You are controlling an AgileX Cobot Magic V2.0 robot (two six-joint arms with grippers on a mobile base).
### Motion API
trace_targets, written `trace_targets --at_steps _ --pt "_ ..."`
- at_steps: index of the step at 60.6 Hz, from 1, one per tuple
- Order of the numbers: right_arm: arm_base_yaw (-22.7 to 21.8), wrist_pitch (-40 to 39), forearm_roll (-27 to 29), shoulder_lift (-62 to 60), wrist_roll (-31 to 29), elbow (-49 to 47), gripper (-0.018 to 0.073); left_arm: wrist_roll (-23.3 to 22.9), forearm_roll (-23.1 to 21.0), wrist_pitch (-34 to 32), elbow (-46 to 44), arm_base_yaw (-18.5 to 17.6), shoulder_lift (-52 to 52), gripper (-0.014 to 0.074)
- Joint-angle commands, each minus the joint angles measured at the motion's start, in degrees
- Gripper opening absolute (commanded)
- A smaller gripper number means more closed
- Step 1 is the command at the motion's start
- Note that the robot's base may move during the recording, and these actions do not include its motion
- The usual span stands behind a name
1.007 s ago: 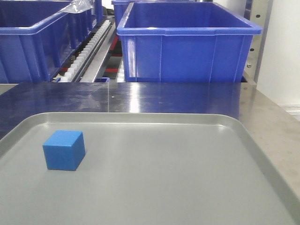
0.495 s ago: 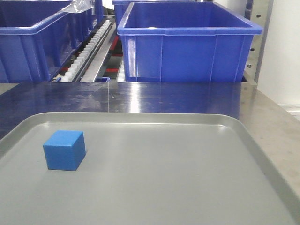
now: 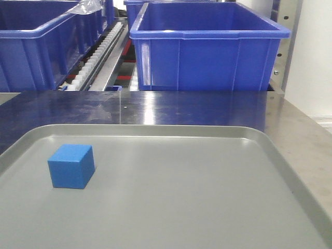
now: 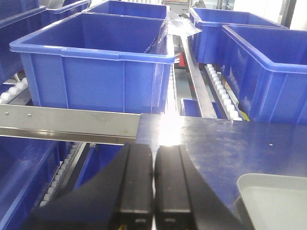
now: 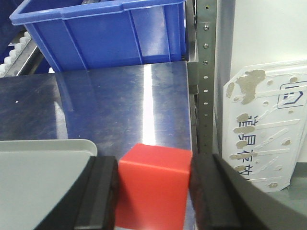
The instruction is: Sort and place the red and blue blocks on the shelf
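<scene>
Sitting flat on tray, blue block stands upright.

Blues, greys and one red.
The small matte blue cube is bright against the flat pale-grey rimmed tray; the large plastic bins are deep blue, the roller tracks white; the small matte red cube is vivid between the black fingers of the right gripper.

We see our left gripper as two long black fingers with flat tops and stepped, slanted sides. Our right gripper has two thick black fingers too, each with a dull dark grey pad on its inner side.
</scene>
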Motion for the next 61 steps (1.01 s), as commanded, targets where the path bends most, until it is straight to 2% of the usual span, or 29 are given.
trace_targets --at_steps 1,38,48,53,61 --pt "-0.34 -5.24 -0.28 0.22 -0.31 -1.75 0.0050 -0.55 -0.39 -4.74 2.50 0.12 -0.88 0.0124" --pt "-0.34 -5.24 -0.28 0.22 -0.31 -1.75 0.0050 -0.55 1.12 -3.16 0.60 0.12 0.41 0.0124" --pt "-0.34 -5.24 -0.28 0.22 -0.31 -1.75 0.0050 -0.55 1.12 6.04 -10.55 0.12 10.18 0.0124" --pt "-0.34 -5.24 -0.28 0.22 -0.31 -1.75 0.0050 -0.55 1.73 11.86 -18.29 0.12 18.23 0.0124" --pt "-0.34 -5.24 -0.28 0.22 -0.31 -1.75 0.0050 -0.55 2.62 16.37 -29.98 0.12 31.69 0.0124"
